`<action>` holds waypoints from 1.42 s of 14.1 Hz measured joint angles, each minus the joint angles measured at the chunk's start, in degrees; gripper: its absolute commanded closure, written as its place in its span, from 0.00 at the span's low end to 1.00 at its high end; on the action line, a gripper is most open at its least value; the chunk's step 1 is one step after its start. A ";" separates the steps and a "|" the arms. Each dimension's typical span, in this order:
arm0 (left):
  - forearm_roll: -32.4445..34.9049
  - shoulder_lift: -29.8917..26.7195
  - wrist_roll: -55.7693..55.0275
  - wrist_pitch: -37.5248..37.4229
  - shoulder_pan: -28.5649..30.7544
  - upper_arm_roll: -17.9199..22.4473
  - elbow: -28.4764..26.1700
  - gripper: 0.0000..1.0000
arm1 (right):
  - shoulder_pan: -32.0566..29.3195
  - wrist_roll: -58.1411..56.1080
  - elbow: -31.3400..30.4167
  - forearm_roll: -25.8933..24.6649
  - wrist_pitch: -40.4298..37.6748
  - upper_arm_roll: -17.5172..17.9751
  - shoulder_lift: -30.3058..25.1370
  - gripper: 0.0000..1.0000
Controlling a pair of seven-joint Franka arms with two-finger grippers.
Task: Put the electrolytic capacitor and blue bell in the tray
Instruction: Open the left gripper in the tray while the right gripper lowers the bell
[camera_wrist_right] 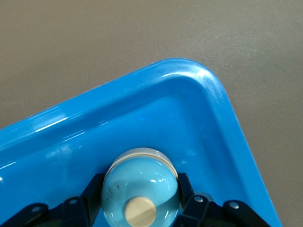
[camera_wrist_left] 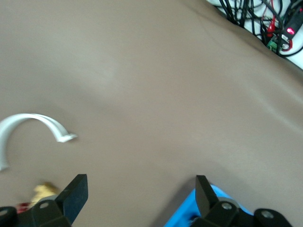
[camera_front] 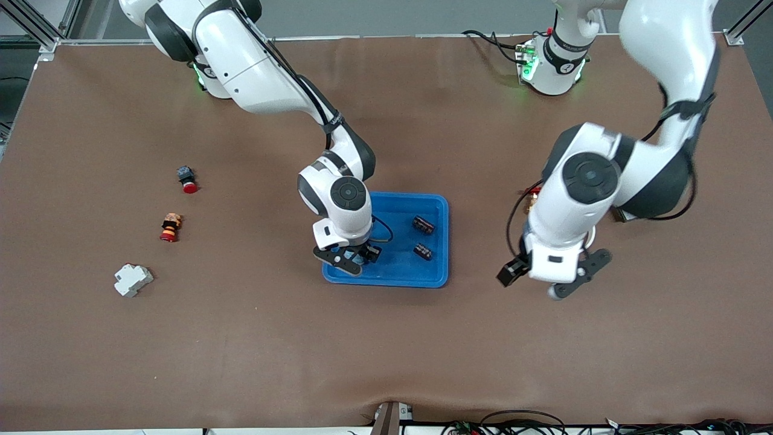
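Front view: tray (camera_front: 438, 241) mid-table holds two capacitors (camera_front: 423, 225), stiff, light cylinders, best pinched across the body. Right gripper (camera_front: 348, 258) sits low in the tray's near corner toward the right arm's end. Left gripper (camera_front: 564, 279) moves fast, high over bare table.

Left wrist view: fingers (camera_wrist_left: 75, 194) spread, empty.

Right wrist view: one bell (camera_wrist_right: 140, 191), a smooth, slippery dome, sits clamped between fingers (camera_wrist_right: 90, 201), low over the tray floor.

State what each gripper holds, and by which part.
Right gripper grips the blue bell by its dome's sides, over the tray. Left gripper: open, holding nothing.
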 measured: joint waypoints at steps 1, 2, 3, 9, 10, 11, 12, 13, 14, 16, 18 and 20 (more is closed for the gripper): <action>0.00 -2.06 2.06 -2.27 0.76 -0.03 -0.02 0.00 | 0.01 0.01 0.01 -0.01 0.01 -0.02 0.05 0.00; 0.00 -3.94 4.78 -4.31 1.75 -0.04 -0.05 0.00 | 0.02 0.01 0.03 -0.18 0.03 -0.02 0.10 0.00; 0.00 -5.64 7.74 -6.54 2.77 -0.03 -0.07 0.00 | 0.07 0.01 0.03 -0.77 0.01 -0.01 0.15 0.00; -0.18 -12.45 20.32 -15.22 5.61 0.00 -0.23 0.00 | 0.46 -0.92 2.33 -2.57 -6.43 -0.02 0.24 0.00; -1.22 -13.39 23.81 -15.91 6.04 0.42 -0.24 0.00 | 0.45 -1.03 3.27 -2.57 -7.52 -0.06 0.22 0.00; -3.50 -14.60 27.38 -16.27 6.16 2.04 -0.24 0.00 | 0.37 -1.06 4.05 -2.56 -8.11 -0.10 0.11 0.00; -6.58 -16.10 31.02 -16.72 5.84 4.90 -0.28 0.00 | 0.29 -1.07 4.62 -2.54 -8.45 -0.10 -0.02 0.00; -9.16 -17.75 34.63 -18.02 5.20 8.35 -0.30 0.00 | 0.23 -1.07 5.06 -2.42 -8.55 -0.10 -0.13 0.00; -10.63 -19.40 37.90 -19.94 4.42 11.50 -0.33 0.00 | 0.15 -1.07 5.53 -2.21 -8.60 -0.10 -0.19 0.00; -11.59 -22.64 43.37 -23.86 2.10 16.91 -0.43 0.00 | -0.35 -1.68 6.91 -1.72 -9.94 -0.10 -0.23 0.00; -12.02 -25.35 49.71 -25.47 0.23 21.05 -0.75 0.00 | -1.31 -5.40 9.27 -0.38 -13.65 -0.12 -0.27 0.00; -12.61 -27.34 54.56 -26.43 -0.58 23.75 -1.68 0.00 | -3.04 -10.71 11.94 1.49 -17.24 -0.14 -0.46 0.00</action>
